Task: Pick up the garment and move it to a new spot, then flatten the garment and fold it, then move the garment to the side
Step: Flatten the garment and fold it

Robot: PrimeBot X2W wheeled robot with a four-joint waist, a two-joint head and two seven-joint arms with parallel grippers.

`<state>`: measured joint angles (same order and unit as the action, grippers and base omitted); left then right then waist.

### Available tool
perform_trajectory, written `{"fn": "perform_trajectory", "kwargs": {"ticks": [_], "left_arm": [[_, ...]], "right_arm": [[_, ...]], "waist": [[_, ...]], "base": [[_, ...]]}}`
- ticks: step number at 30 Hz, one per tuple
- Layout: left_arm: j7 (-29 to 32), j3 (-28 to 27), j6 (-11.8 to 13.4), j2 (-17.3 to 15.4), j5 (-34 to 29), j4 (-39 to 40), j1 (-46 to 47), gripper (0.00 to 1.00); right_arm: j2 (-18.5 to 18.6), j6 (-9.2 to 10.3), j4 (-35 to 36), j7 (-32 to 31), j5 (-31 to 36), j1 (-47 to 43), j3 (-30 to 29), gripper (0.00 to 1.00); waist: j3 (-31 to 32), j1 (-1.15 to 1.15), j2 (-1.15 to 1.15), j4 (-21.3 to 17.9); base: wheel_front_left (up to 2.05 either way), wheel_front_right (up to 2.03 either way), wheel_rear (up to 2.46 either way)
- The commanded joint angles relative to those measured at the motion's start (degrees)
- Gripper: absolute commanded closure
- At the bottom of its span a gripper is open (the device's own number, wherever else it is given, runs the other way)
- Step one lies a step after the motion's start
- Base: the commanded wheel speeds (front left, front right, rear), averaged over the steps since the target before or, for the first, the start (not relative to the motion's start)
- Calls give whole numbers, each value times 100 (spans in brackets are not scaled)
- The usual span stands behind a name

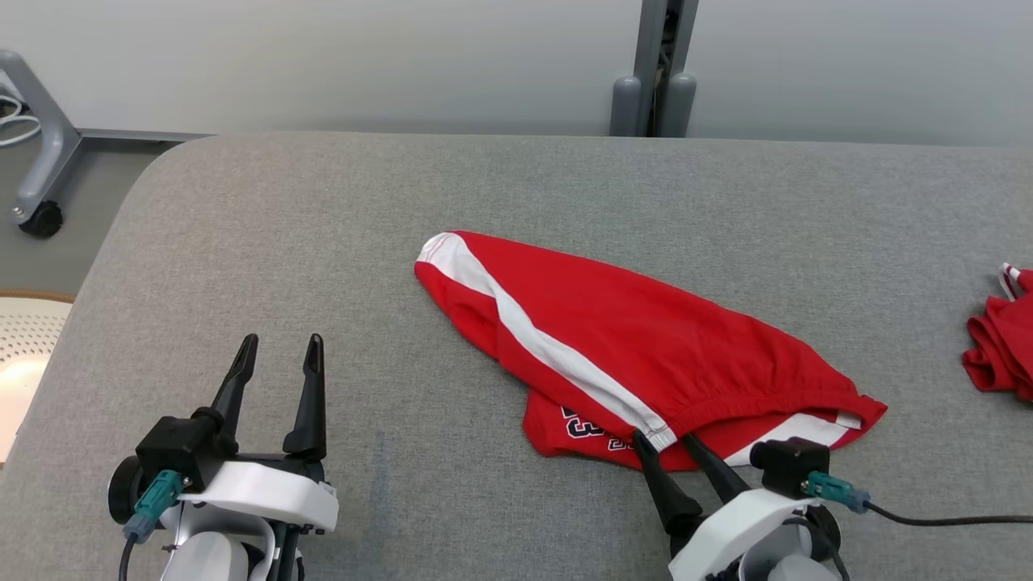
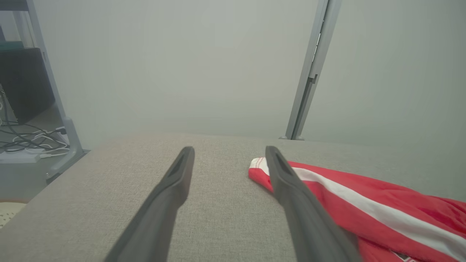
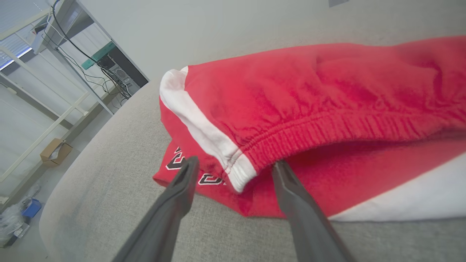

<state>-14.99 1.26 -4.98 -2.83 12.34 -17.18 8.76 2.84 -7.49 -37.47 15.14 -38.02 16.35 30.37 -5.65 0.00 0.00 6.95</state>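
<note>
At the waistband of the garment (image 1: 629, 339), the right claw (image 1: 663, 438) gapes.

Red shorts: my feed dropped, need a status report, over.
Left gripper open, empty, over bare table. Right gripper open, straddling waistband corner, not closed. Red shorts rumpled mid-table. Second red garment far right, clear of path.

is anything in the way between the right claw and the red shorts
Nothing visible stands between them. The right claw is open, with its tips at the elastic waistband corner of the red shorts, one on either side of the white-striped edge. The other red garment lies apart, far to the right on the table.
</note>
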Motion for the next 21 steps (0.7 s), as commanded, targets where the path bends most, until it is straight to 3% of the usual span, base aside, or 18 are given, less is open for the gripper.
{"fn": "perform_trajectory", "kwargs": {"ticks": [1, 5, 6, 7, 8, 21], "left_arm": [[-19, 10, -8, -19, -25, 16, 103, 0], [-19, 39, 12, -19, -7, 34, 104, 0], [-19, 47, 22, -19, -3, 36, 106, 0], [-19, 55, 31, -19, 1, 37, 109, 0], [-19, 61, 39, -19, 3, 35, 113, 0], [-19, 43, 39, -19, 44, -35, -24, 0]], "right_arm": [[35, -1, -15, 1, -49, 84, 23, 0], [34, -1, 16, 1, -195, 181, 65, 0], [37, -1, 21, 1, -225, 195, 74, 27], [49, -1, 26, 1, -246, 202, 84, 68], [61, -1, 34, 1, -264, 206, 94, 100], [491, -1, 361, 0, -404, -49, 376, 100]], "waist": [[-24, 0, 0, 31], [-54, 0, 0, 68], [-62, 0, 0, 74], [-69, 0, 0, 79], [-76, 0, 0, 83], [162, 0, 0, -165]], "base": [[0, 0, 0], [0, 0, 0], [0, 0, 0], [0, 0, 0], [0, 0, 0], [0, 0, 0]]}}
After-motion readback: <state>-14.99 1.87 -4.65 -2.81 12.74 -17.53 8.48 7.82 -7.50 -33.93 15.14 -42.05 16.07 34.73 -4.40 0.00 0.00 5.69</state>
